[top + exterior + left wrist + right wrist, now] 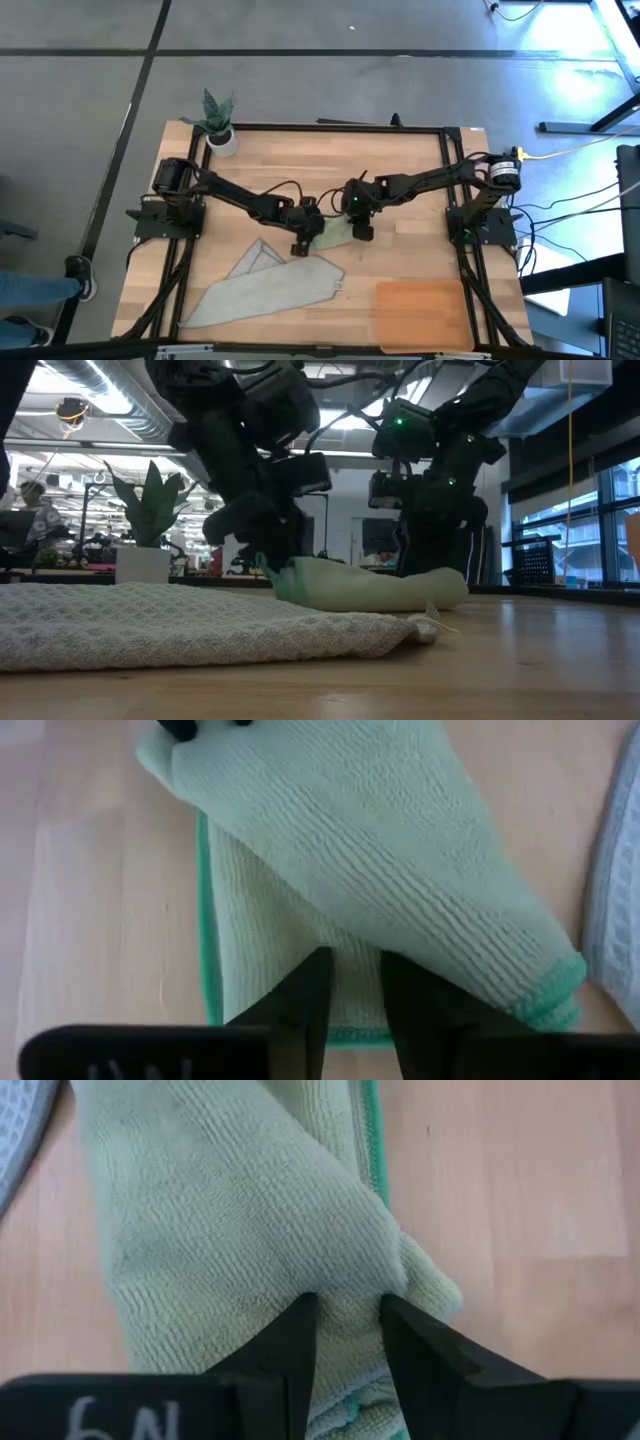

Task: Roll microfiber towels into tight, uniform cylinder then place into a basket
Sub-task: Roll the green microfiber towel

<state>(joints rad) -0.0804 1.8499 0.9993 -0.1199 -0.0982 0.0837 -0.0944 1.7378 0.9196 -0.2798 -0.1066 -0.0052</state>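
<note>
The pale green towel [335,233] lies rolled into a loose cone between my two grippers, and its flat unrolled tail [260,930] is spread on the wood. My right gripper [347,1302] is shut on one end of the roll. At the other end, my left gripper [352,960] points steeply down over the flat tail beside the roll, its fingers a narrow gap apart. The grey towel [270,285] lies loosely folded on the table nearer the front edge. The orange-brown basket [420,312] sits at the front right. My left gripper stands with its fingertips [322,970] at the flat tail close to the roll's side; I cannot tell whether they touch the cloth. My right gripper pinches the rolled towel's end [345,1280] between its two fingers, taking several layers. It comes slanting down from above, and the roll lies on the table.
A small potted plant [218,125] stands at the far left corner. The grey towel [180,625] fills the near left of the table, close to the green roll [370,585]. Bare wood lies between the roll and the basket.
</note>
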